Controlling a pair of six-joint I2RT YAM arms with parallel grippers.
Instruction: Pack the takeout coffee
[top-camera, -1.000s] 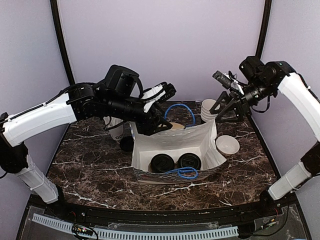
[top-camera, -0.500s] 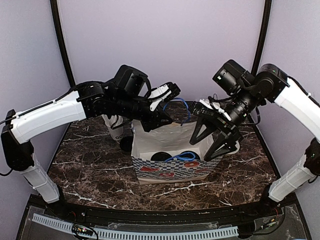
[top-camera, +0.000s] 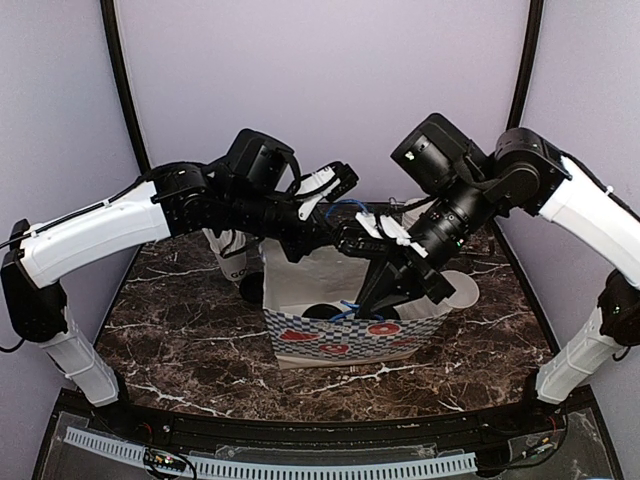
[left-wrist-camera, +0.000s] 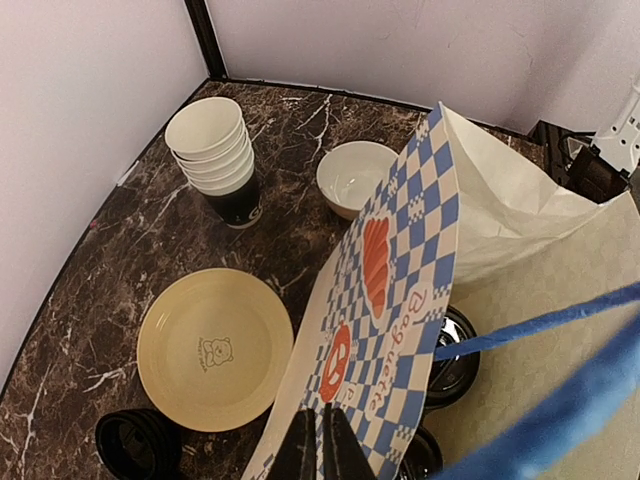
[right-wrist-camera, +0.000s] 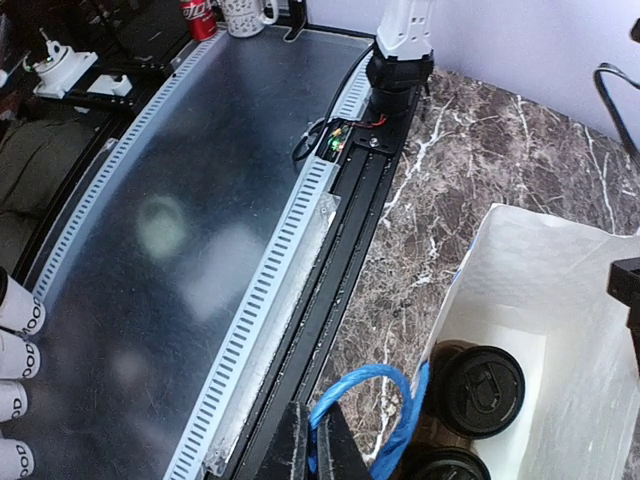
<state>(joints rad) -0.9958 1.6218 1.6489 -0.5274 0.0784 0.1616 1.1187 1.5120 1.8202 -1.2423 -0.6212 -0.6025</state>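
From the top camera I saw both arms meeting over the paper bag (top-camera: 340, 345), which stood upright in the middle of the surface (top-camera: 170, 330). The left hand (top-camera: 338, 232) was at its far rim and the right hand (top-camera: 368, 298) reached down at the near rim, the two just beside each other. The takeout coffee (top-camera: 316, 313) sat inside the bag with its black lids up, and one more black cup (top-camera: 236, 268) stood outside on the surface behind the left arm. On the left wrist camera, the left hand (left-wrist-camera: 320, 455) was pinched shut on the top edge of the bag's checkered outer wall, with a yellow plate (left-wrist-camera: 215, 345), a cup stack (left-wrist-camera: 212, 150) and a white bowl (left-wrist-camera: 352, 175) beyond it. On the right wrist camera, the right hand (right-wrist-camera: 312, 450) was clamped on the near blue handle (right-wrist-camera: 365, 385), with two lidded cups (right-wrist-camera: 480, 390) upright below it. What worried me was the uneven hold. I judged that a pull on thin paper at one side and cord at the other could tear the rim or tilt the bag, tipping the coffee. With the arms this close, a careless move could also knock them together.
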